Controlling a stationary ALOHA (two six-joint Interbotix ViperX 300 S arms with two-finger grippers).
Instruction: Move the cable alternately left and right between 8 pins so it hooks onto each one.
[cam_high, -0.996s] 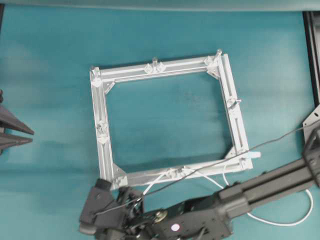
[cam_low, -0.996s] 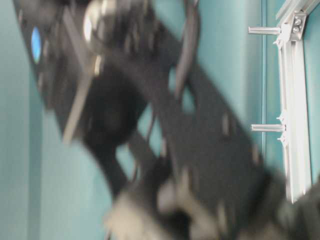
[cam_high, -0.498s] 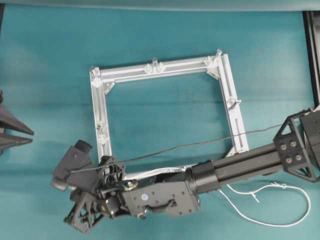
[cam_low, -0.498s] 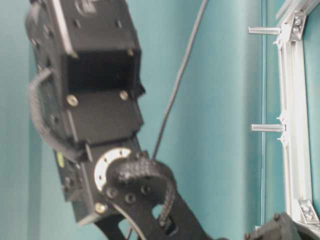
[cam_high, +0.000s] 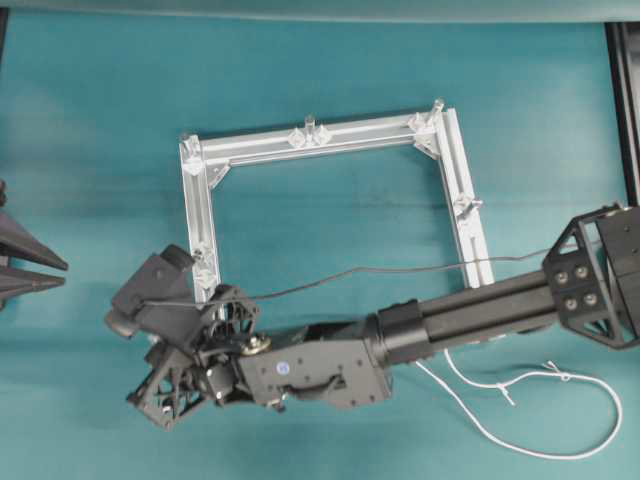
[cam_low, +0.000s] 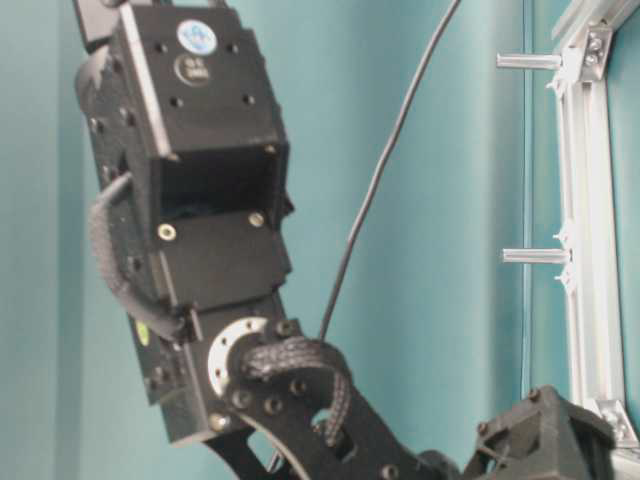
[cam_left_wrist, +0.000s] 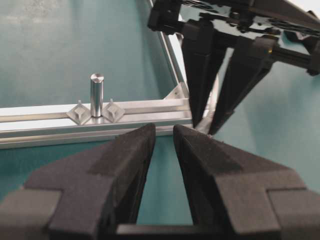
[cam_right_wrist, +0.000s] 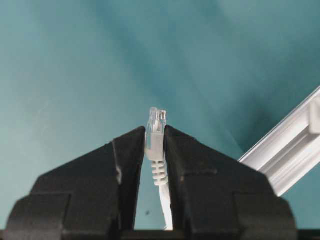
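Observation:
My right gripper (cam_high: 200, 355) has reached across to the lower-left corner of the silver frame (cam_high: 440, 165). It is shut on the clear plug (cam_right_wrist: 156, 122) of the white cable (cam_high: 560, 445), which stands upright between its fingers (cam_right_wrist: 130, 165). The rest of the cable trails under the arm and loops on the mat at the lower right. Thin pins (cam_high: 309, 122) stand on the frame bars, and one pin (cam_left_wrist: 96, 95) shows close up in the left wrist view. My left gripper (cam_high: 62, 274) waits at the left edge, open and empty (cam_left_wrist: 164, 131).
The right forearm (cam_high: 470, 310) lies over the frame's near bar and hides it. A dark arm wire (cam_high: 400, 270) crosses above the frame's opening. Two pins (cam_low: 535, 256) stick out sideways in the table-level view. A black rail (cam_high: 625, 100) runs along the right edge.
My right gripper has swung left and then away from the near edge, carrying the plug to the frame's lower-left corner. The cable loop has shifted with it. The left arm has not moved.

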